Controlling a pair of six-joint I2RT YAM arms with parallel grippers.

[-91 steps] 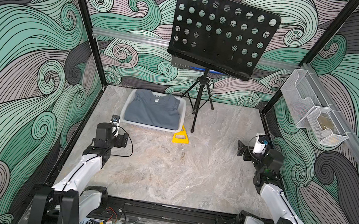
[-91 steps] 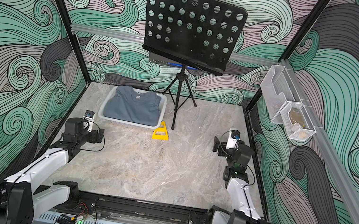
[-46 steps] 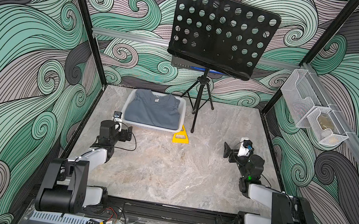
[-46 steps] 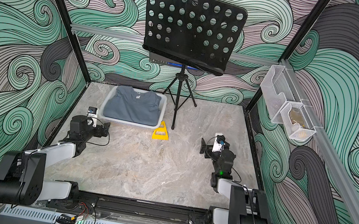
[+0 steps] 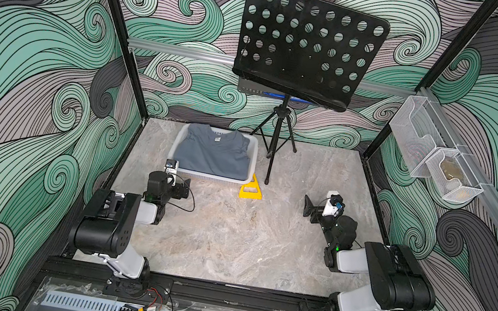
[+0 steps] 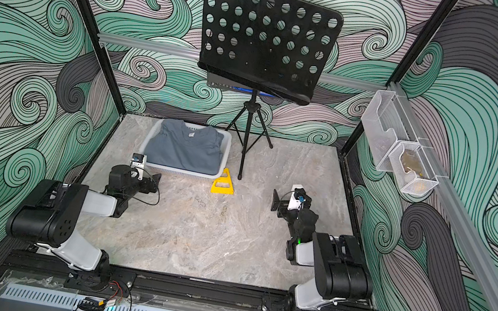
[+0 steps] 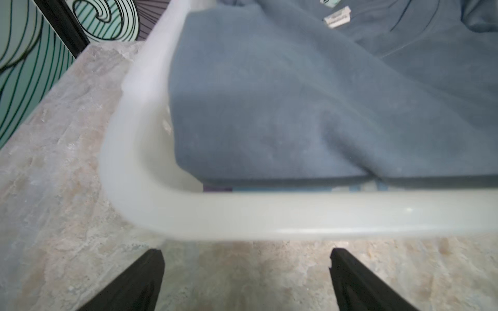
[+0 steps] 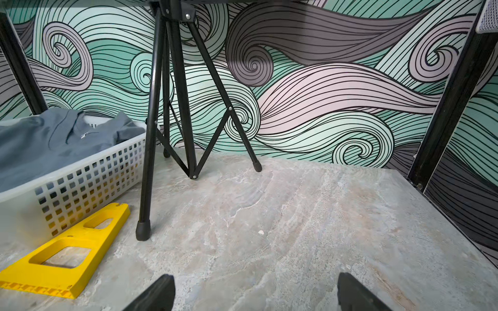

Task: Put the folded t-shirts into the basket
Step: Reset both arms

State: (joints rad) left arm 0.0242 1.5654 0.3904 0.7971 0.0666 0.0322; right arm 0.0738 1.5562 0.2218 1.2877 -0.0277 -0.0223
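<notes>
The white lattice basket (image 5: 254,150) (image 6: 226,145) stands at the back left of the table. A slate grey folded t-shirt (image 5: 214,155) (image 6: 184,150) lies on top in it and fills it. In the left wrist view, thin strips of purple cloth (image 7: 217,188) and light blue cloth (image 7: 283,189) show under the grey t-shirt (image 7: 296,102). My left gripper (image 5: 184,186) (image 7: 246,269) is open and empty, low over the table just short of the basket's near left corner (image 7: 151,204). My right gripper (image 5: 316,207) (image 8: 256,288) is open and empty over bare table at the right.
A black music stand (image 5: 308,45) rises on a tripod (image 8: 172,121) right of the basket. A yellow plastic wedge (image 5: 250,190) (image 8: 67,255) lies at the basket's near right corner. Wire-mesh bins (image 5: 434,158) hang on the right wall.
Both arms have come down a little over the table. The right gripper has drifted left and nearer the front. Both grippers stay open; the grey t-shirt has not moved.
</notes>
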